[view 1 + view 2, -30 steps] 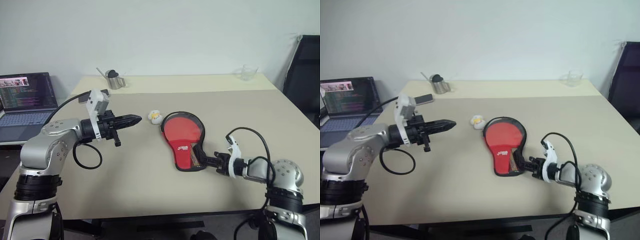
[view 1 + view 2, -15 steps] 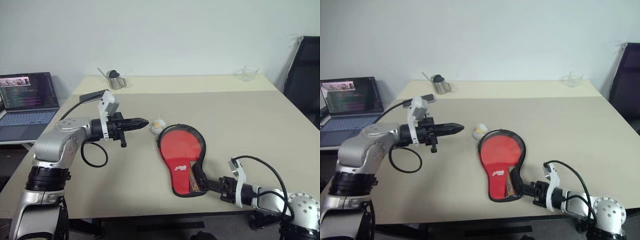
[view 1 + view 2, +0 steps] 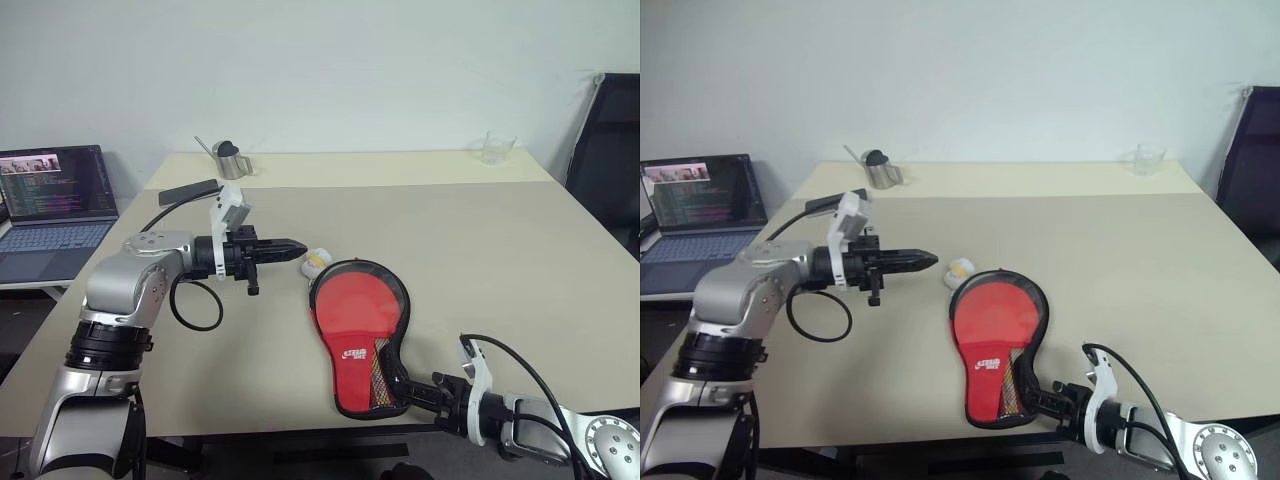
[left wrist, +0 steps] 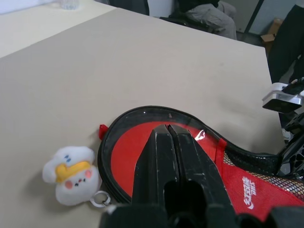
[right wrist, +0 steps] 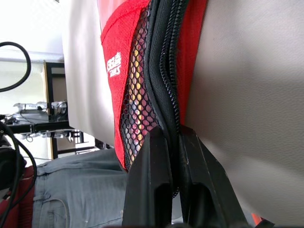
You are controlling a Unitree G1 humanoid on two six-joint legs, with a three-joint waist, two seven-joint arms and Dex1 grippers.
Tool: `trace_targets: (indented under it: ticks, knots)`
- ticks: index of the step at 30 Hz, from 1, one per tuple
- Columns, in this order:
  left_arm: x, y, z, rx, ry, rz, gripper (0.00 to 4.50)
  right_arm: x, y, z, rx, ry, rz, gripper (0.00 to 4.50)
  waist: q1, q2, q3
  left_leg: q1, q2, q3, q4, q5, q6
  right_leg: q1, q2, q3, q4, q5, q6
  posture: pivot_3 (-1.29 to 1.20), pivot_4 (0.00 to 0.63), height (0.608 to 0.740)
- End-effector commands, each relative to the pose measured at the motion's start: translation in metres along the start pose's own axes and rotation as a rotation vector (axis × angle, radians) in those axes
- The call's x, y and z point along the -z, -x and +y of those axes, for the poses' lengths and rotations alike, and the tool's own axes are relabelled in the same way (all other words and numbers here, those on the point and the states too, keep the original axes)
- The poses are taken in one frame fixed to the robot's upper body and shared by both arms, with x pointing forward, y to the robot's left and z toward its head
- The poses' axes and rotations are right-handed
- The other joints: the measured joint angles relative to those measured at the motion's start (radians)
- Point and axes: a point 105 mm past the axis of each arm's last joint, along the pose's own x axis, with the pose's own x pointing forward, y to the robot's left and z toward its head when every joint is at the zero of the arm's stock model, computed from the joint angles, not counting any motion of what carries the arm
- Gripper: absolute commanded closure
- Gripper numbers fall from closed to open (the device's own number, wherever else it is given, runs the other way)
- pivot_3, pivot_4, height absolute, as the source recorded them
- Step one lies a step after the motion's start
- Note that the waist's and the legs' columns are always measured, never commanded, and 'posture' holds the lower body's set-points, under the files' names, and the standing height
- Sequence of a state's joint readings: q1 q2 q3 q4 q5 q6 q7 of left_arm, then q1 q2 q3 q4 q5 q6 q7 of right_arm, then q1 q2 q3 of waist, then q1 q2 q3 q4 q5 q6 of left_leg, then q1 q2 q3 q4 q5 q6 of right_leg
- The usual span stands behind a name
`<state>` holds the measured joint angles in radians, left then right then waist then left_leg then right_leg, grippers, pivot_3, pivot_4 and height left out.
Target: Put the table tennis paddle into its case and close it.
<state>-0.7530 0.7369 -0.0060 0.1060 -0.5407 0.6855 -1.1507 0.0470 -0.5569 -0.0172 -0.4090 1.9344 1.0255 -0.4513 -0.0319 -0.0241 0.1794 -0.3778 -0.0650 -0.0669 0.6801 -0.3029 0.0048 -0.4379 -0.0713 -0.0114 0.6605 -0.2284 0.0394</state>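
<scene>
Paddle [image 3: 358, 308] sits inside the case [image 3: 345, 385] at the counter's [image 3: 520, 240] near edge, mouth not zipped yet, so we judge closing remains. Right gripper [image 3: 418, 391] has its jaws clenched on the case's handle end. Left gripper [image 3: 290, 246] hangs clenched, empty, just beside the plush keychain [image 3: 316, 261].

A matt beige table [image 3: 520, 240] with a smooth top holds a soft fabric case [image 3: 362, 335] with a red front, black piping, a mesh pocket and a toothed zip. Beside the case lies a fluffy white plush toy [image 4: 71, 173] on a metal ring; a shiny metal jug [image 3: 230, 160] and a clear glass cup [image 3: 497, 146] stand at the table's far edge.
</scene>
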Motion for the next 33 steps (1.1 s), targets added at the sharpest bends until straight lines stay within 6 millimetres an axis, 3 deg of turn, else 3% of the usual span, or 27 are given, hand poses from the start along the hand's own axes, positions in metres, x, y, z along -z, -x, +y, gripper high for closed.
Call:
trace_targets:
  ticks: [1, 4, 11, 14, 15, 21, 24, 26, 28, 31, 33]
  knots:
    - [-0.012, 0.0, -0.001, 0.011, -0.05, -0.019, 4.5, -0.001, 0.001, 0.011, -0.037, 0.043, 0.001, 4.47, 0.0, 0.0, 0.0, 0.0, 0.0, 0.0, 0.0, 0.0, 0.0, 0.0, 0.0, 0.0, 0.0, 0.0, 0.0, 0.0, 0.15, 0.74]
    - [-0.012, 0.0, 0.0, 0.003, -0.055, -0.018, 4.5, -0.005, 0.001, 0.012, -0.046, 0.038, -0.004, 3.68, 0.0, 0.0, 0.0, 0.0, 0.0, 0.0, 0.0, 0.0, 0.0, 0.0, 0.0, 0.0, 0.0, 0.0, 0.0, 0.0, 0.15, 0.74]
    - [-0.015, 0.003, 0.001, -0.02, -0.067, -0.039, 4.5, -0.021, 0.004, 0.006, -0.026, 0.102, -0.008, 1.29, 0.002, 0.0, 0.0, 0.0, 0.001, 0.0, 0.001, 0.0, 0.0, 0.0, 0.0, 0.0, 0.0, 0.0, 0.0, 0.0, 0.15, 0.74]
    - [-0.017, 0.007, 0.006, -0.058, -0.078, -0.061, 4.5, -0.036, 0.017, -0.001, 0.031, 0.233, 0.005, 0.21, 0.002, 0.0, 0.0, 0.0, 0.001, 0.0, 0.001, 0.0, 0.0, 0.0, 0.0, 0.0, 0.0, 0.0, 0.0, 0.0, 0.15, 0.74]
    - [-0.018, 0.008, 0.008, -0.072, -0.08, -0.074, 4.5, -0.041, 0.023, -0.003, 0.048, 0.276, 0.008, 0.05, 0.003, 0.0, 0.0, 0.0, 0.001, 0.001, 0.001, 0.0, 0.0, 0.0, 0.0, 0.0, 0.0, 0.0, 0.0, 0.0, 0.15, 0.74]
    - [-0.018, 0.011, 0.018, -0.148, -0.075, -0.129, 4.5, -0.077, 0.065, -0.017, 0.176, 0.545, 0.026, 0.05, 0.009, -0.002, 0.0, -0.001, 0.001, 0.0, 0.001, -0.001, 0.001, 0.001, 0.001, -0.002, -0.002, 0.001, 0.001, 0.0, 0.15, 0.74]
    - [-0.01, 0.015, 0.026, -0.203, -0.054, -0.132, 4.5, -0.118, 0.06, 0.015, 0.122, 0.768, -0.132, 0.05, 0.0, -0.002, 0.0, 0.001, 0.001, 0.002, 0.001, -0.001, 0.002, 0.001, 0.001, -0.001, -0.002, 0.001, 0.001, 0.0, 0.15, 0.74]
    - [-0.002, 0.016, 0.037, -0.264, -0.03, -0.124, 4.5, -0.143, 0.041, 0.038, 0.105, 0.926, -0.282, 0.05, -0.003, -0.002, 0.0, 0.004, 0.003, 0.006, 0.001, -0.001, 0.002, 0.002, 0.002, 0.0, -0.001, 0.003, 0.0, 0.0, 0.15, 0.74]
    - [0.006, 0.016, 0.051, -0.341, -0.003, -0.104, 4.5, -0.155, 0.013, 0.054, 0.108, 1.072, -0.379, 0.05, -0.003, -0.003, 0.0, 0.007, 0.006, 0.007, 0.001, -0.001, 0.001, 0.004, 0.004, 0.0, -0.001, 0.003, -0.001, 0.0, 0.15, 0.74]
    - [0.015, 0.015, 0.067, -0.431, 0.022, -0.072, 4.5, -0.153, -0.035, 0.072, 0.062, 1.181, -0.452, 0.05, 0.001, -0.004, 0.0, 0.013, 0.007, 0.006, 0.0, -0.001, 0.001, 0.01, 0.007, 0.001, -0.001, 0.003, -0.001, 0.0, 0.15, 0.74]
    - [0.016, 0.01, 0.072, -0.465, 0.048, -0.083, 4.5, -0.138, -0.065, 0.076, 0.008, 1.207, -0.447, 0.05, 0.006, -0.004, 0.0, 0.012, 0.006, 0.004, 0.0, 0.0, -0.001, 0.01, 0.006, 0.002, -0.001, 0.004, -0.002, 0.0, 0.15, 0.74]
